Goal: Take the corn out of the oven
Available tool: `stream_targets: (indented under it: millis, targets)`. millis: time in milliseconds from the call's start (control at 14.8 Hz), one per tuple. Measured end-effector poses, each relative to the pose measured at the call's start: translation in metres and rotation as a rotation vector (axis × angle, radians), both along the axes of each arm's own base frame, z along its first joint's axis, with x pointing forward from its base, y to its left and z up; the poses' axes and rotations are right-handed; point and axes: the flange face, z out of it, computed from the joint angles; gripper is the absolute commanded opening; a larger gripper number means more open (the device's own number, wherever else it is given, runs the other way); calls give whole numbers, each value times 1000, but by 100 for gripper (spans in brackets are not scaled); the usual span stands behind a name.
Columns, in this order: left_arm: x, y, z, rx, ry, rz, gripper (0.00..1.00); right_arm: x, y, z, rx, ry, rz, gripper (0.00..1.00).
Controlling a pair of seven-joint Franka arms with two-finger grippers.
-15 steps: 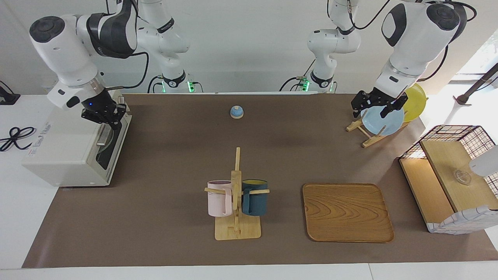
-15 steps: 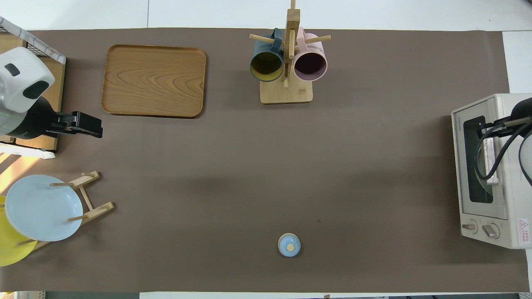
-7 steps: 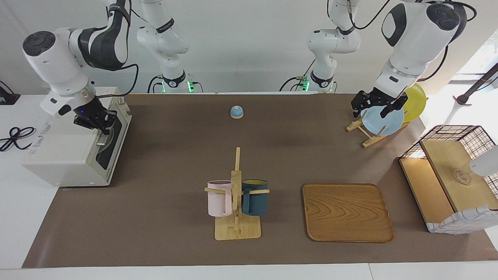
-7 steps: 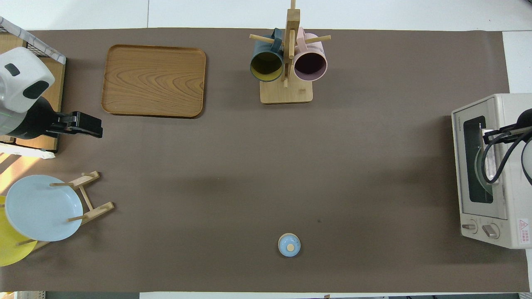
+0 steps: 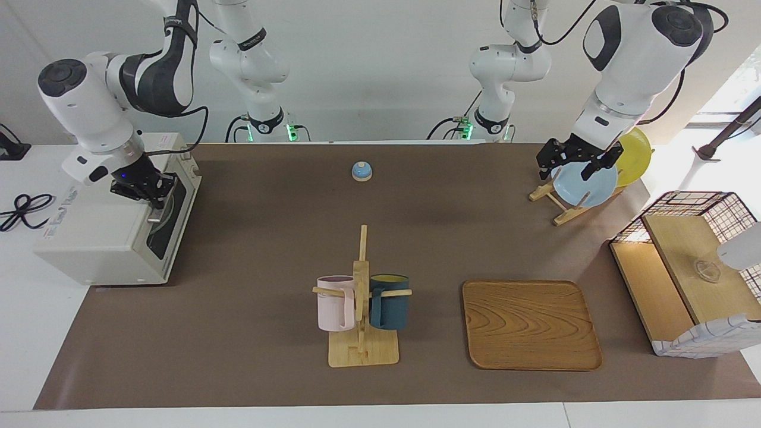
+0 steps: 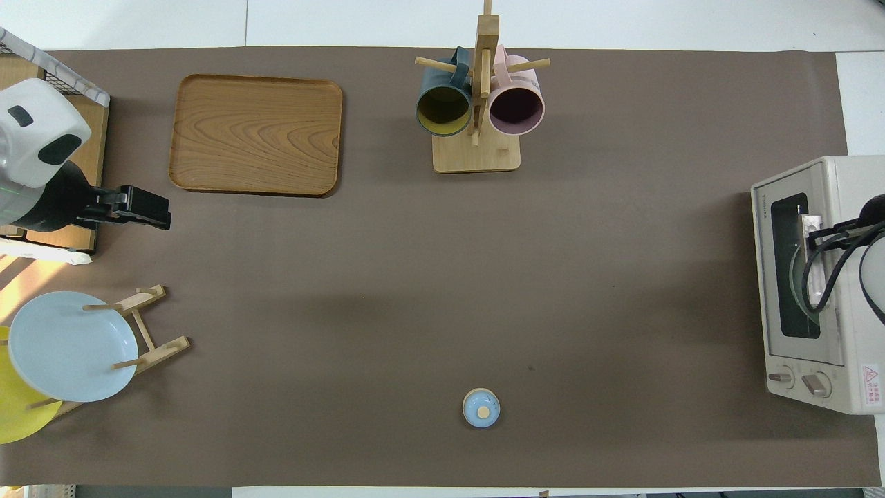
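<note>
With the oven point(image 5: 113, 229) sitting at the right arm's end of the desk point(image 5: 267, 249), its door closed and its silver handle running along the upper edge of the dark glass, the right gripper point(image 5: 156, 191) is hovering right at that handle, fingers clenched together and gripping nothing. No corn is showing; if it is lying on the rack inside, it is lying below the fingers, hidden by the glass. Well apart, the left gripper point(image 5: 569, 168) is waiting between the plate rack point(image 5: 556, 202) and the wooden tray, fingers spread wide.
</note>
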Motion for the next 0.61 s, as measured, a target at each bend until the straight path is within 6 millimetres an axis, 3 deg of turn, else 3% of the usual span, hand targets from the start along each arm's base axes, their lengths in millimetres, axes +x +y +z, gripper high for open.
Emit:
stream_targets:
  millis: [607]
  targets:
    - [0,0,0,0,0,0,100,-2,4,-2,-2,-2,0,0]
